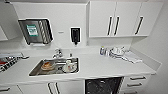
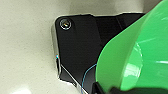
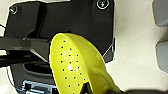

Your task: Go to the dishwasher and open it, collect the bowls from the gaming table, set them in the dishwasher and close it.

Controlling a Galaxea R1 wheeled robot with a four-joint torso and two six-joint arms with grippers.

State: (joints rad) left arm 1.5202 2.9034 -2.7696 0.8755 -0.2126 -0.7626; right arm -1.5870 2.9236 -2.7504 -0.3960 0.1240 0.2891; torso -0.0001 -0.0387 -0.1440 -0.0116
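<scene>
A white kitchen counter [image 1: 100,66] runs the width of the head view, white wall cupboards [image 1: 122,18] with black handles hanging above its right half. Beneath the counter, right of centre, the dishwasher [image 1: 103,85] shows a dark open cavity between white cabinet fronts. A steel sink [image 1: 54,66] is set into the counter left of centre, with an orange item [image 1: 46,65] and white crockery [image 1: 69,66] lying in it and a tap [image 1: 58,53] behind it. On the wall above hang a paper-towel dispenser [image 1: 35,31] and a black soap dispenser [image 1: 75,35]. White dishes [image 1: 117,51] and a folded cloth [image 1: 131,57] sit at the counter's right end.

In the left wrist view a green bowl [image 2: 135,57] looms large, tilted on edge close to the camera over pale speckled flooring; the left gripper appears clamped on its rim at the lower edge of the picture, though the fingers are hard to make out. In the right wrist view a yellow perforated bowl [image 3: 75,66] stands on edge near the camera; whether the right gripper's jaws are closed on it cannot be told.
</scene>
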